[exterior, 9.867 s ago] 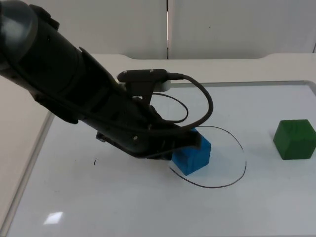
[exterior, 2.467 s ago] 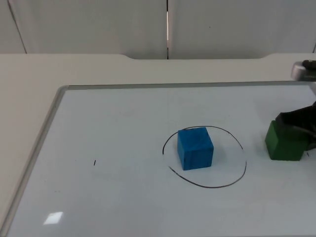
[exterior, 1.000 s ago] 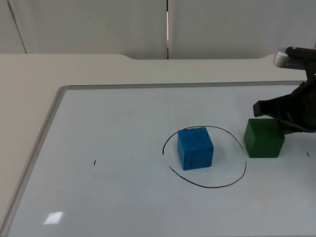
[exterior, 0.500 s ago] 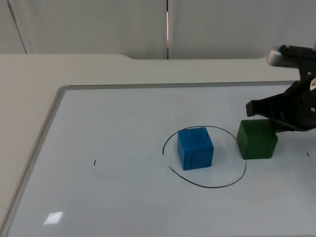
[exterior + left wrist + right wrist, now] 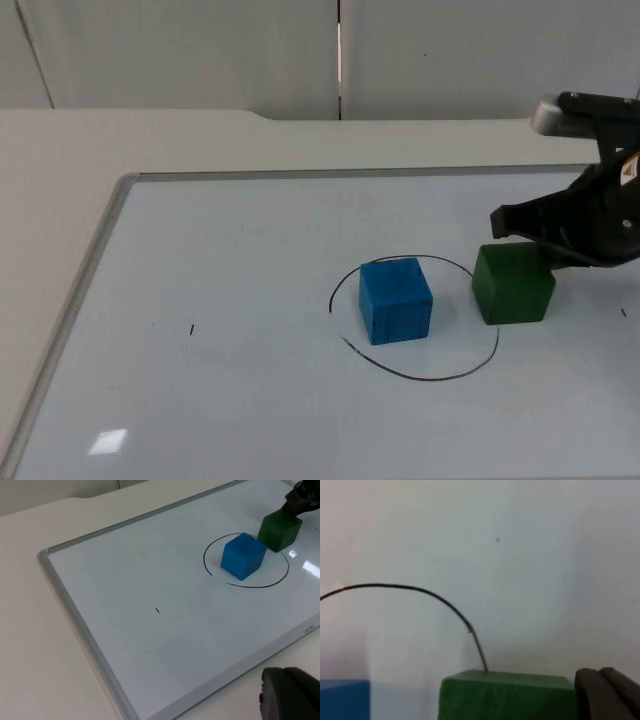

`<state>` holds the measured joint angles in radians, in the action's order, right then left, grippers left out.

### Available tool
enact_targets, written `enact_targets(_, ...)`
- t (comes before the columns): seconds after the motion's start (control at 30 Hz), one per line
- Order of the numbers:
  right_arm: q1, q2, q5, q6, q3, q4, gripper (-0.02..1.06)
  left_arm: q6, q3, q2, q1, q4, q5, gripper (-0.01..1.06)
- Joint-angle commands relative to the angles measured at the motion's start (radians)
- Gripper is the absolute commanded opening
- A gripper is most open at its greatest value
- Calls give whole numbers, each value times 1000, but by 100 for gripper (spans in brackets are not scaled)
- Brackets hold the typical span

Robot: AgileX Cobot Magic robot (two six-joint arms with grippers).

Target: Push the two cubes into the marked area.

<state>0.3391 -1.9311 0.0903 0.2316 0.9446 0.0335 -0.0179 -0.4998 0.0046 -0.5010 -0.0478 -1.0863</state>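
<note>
Right gripper (image 5: 530, 228) is pressing on green cube (image 5: 513, 284) at the circle (image 5: 440, 377) line, near blue cube (image 5: 396, 300) sitting inside — fingers shut. Risk — overpushing could knock blue out. Left gripper (image 5: 287, 696) is waiting.

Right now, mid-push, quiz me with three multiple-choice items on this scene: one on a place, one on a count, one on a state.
1. Where is the blue cube?
A. Inside the drawn circle
B. Off the whiteboard
C. On top of the green cube

2. How many cubes are on the board?
A. One
B. Two
C. Three

3. How does the green cube sit relative to the circle?
A. Fully inside
B. Across its line
C. Far outside

Answers: 1 A, the line rings it. 2 B, one blue and one green. 3 B, the line runs under it, with the right gripper behind it.
</note>
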Motion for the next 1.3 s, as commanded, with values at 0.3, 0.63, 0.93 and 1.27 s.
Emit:
enact_targets(0.3,47,-1,-27,15,6,-1,0,-4,6,-5,2,2,11,0)
enact_targets(0.63,47,-1,-16,59,6,-1,0,-4,6,-5,2,2,11,0)
enact_targets(0.93,95,-1,-23,94,6,-1,0,-4,6,-5,2,2,11,0)
enact_targets(1.27,123,-1,-36,119,6,-5,0,-4,6,-5,2,2,11,0)
